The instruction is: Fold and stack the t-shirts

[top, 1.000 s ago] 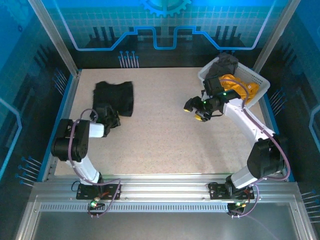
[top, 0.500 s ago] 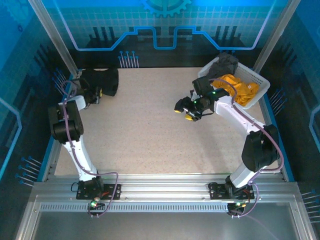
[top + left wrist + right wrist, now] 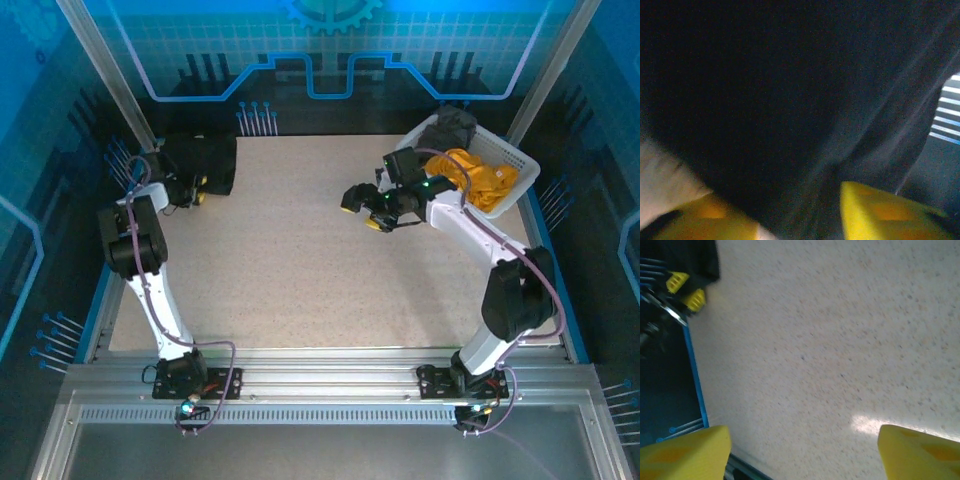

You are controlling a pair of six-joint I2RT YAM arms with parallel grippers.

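You count three t-shirts: one black t-shirt (image 3: 208, 160), one orange-yellow t-shirt (image 3: 482, 176), one dark grey t-shirt (image 3: 455, 125). Of these, two sit inside basket (image 3: 522, 158), one outside. Baskets: one, white lattice. Desks: one desk (image 3: 300, 290). Arms: two, left arm (image 3: 140, 262) and right arm (image 3: 472, 228). Tools: two, left tool (image 3: 196, 188) and right tool (image 3: 360, 213). You see two yellow fingers per tool, four in all.

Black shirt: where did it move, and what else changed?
The left gripper pulled the black shirt to the far left corner; its fingers now stand apart. The right gripper moved left, opening wider. The basket and orange shirt stayed.
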